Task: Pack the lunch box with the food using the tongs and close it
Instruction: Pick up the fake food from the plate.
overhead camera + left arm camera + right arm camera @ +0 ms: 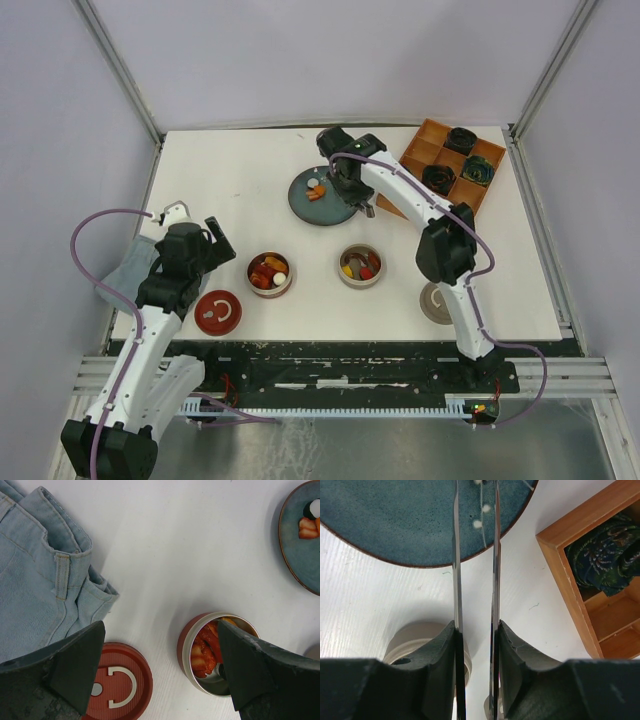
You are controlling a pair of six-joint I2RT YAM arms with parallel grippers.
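My right gripper (pixel 345 183) hovers over the blue plate (pixel 305 210), shut on the silver tongs (pixel 456 555), one arm against each finger. The tong tips run off the top of the right wrist view, above the plate (pixel 395 520). A few orange and white food pieces (pixel 316 190) lie on the plate. The red lunch box tin (pixel 270 273) holds red and orange food (pixel 205 647). A beige tin (pixel 360 266) holds several pieces too. My left gripper (pixel 160 670) hangs open between the red lid (pixel 117 685) and the red tin (pixel 187 645), holding nothing.
A wooden compartment tray (pixel 428 133) with dark rosettes (pixel 478 170) stands at the back right. A beige lid (pixel 437 302) lies by the right arm's base. Folded denim cloth (pixel 40 580) lies at the table's left edge.
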